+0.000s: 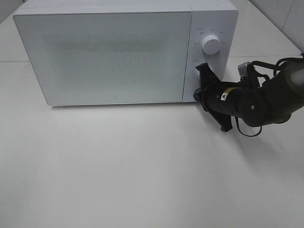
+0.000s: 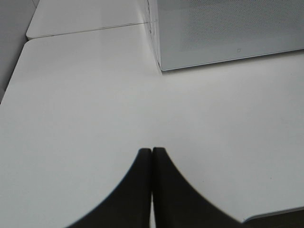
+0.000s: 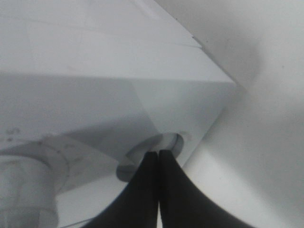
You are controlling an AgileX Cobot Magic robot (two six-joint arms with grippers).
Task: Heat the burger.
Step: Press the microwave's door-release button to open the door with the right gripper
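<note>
Though tiny grey print ringed the knob (image 1: 210, 44) on the ctrl panel (image 1: 223, 23), it was too small to read. The only other mark was a small round logo (image 1: 117, 96) at 6 o'clock on the door (image 1: 102, 33). The microwave (image 1: 109, 52), white, boxy and smooth-skinned, sat at 11 o'clock on the matte white table (image 1: 142, 166). Its door was closed, w/ a frosted, fine-dotted pane that hid the inside. The burger wasn't visible in any view, so couldn't tell where it was. The right gripper (image 3: 157, 153) had its black, tapered fingers pressed together, tips at a round recessed button (image 3: 171, 141) near the panel's 7 o'clock corner, approx 3 o'clock in the high view. The left gripper (image 2: 152, 151), likewise pressed together on nothing, hung over bare tabletop.
</note>
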